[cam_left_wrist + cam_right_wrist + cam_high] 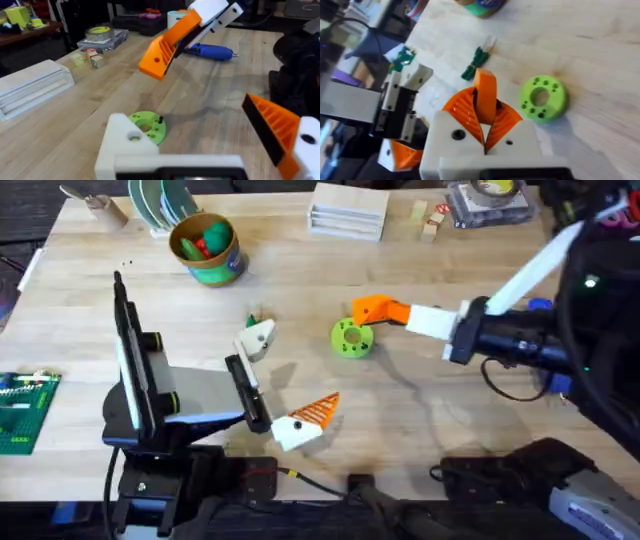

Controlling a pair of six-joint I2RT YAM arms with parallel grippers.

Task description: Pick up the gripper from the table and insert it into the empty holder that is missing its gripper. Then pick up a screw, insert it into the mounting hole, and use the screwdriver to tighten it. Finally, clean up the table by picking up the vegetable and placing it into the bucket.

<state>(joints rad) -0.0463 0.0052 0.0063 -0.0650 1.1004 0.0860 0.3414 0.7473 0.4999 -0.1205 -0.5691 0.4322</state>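
Right claw (485, 107): its white fingers with orange ribbed pads are pressed together on the loose orange gripper piece (486, 89), which stands up between the pads with its narrow end outward.
Orange gripper piece, position: held in the air off the table (420, 410), just above and beside the lime-green disc (350, 338).
Left claw (285, 380): spread wide apart, nothing between its fingers.
Left claw, near finger: white block carrying an orange ribbed pad (318, 410).
Holder (258, 340): the left claw's other finger, a bare white wedge with a round hole in its face; well apart from the held piece, with the disc between them.
Lime-green disc, detail: flat ring with small holes around a central opening; in the left wrist view a small dark pin stands on its rim.
Vegetable (252, 320): small green item lying on the table just beside the holder's tip.
Screwdriver (210, 51): blue handle, thin metal tip, lying on the table beyond the right claw.
Bucket (208, 248): upright at the far left of the table, green and red items inside; its printed outside is too small to read.
Far edge: pale slatted block (348, 210); clear case holding a tape roll (488, 200), its label unreadable.
Left edge: green studded board (22, 412).
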